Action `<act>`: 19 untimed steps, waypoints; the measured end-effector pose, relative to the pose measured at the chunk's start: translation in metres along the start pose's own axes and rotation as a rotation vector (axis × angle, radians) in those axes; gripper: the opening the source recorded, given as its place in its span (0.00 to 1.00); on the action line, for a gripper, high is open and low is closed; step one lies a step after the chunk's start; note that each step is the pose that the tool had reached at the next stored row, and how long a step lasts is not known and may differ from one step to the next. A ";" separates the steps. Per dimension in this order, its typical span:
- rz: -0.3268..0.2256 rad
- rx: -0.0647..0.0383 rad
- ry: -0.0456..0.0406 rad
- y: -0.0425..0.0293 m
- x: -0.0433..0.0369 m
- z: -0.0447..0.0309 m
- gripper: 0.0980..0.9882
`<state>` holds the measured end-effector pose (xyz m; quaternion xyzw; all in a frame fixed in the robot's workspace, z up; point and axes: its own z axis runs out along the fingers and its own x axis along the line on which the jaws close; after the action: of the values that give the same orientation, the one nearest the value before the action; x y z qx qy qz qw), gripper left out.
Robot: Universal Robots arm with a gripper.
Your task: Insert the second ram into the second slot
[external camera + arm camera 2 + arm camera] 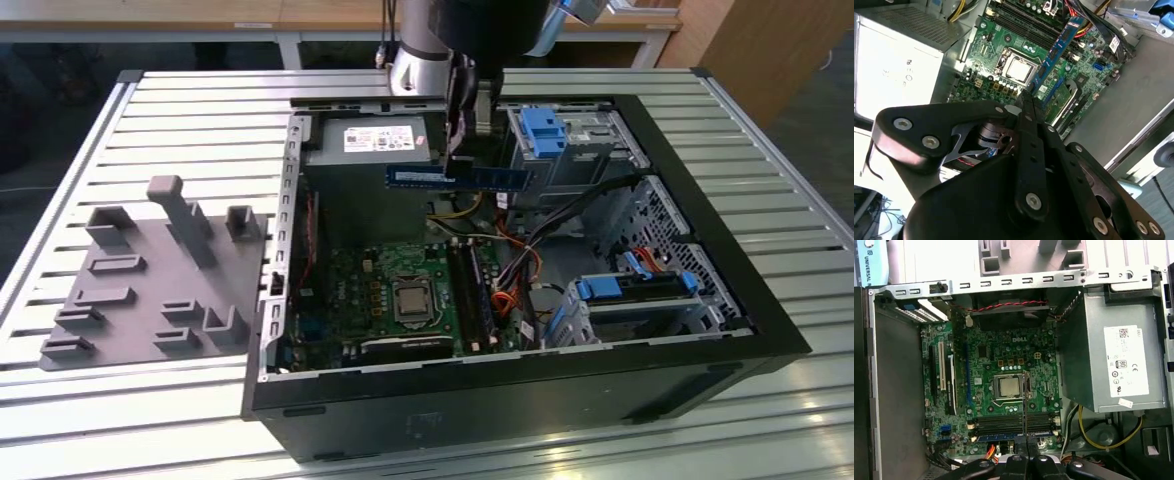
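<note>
Aloft, second ram [420, 177] crosswise in grip of tool [470, 163].

The second ram [501, 178] is a long, thin blue circuit-board stick. It is level, on edge, gripped at mid-length by the tool [462, 170], raised above the open case [747, 300], clear of the motherboard [360, 290].

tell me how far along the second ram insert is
Done: the long flat blue circuit-board stick is picked up, clamped in the black gripper. In hand: it hangs above the open black computer case. Left: it is not yet in the dark memory slots on the green motherboard.
</note>
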<state>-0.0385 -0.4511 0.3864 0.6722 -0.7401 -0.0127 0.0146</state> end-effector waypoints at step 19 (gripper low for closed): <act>0.092 0.000 -0.0036 -0.0010 -0.0001 0.0002 0.02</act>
<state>-0.0375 -0.4511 0.3861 0.6374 -0.7703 -0.0133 0.0140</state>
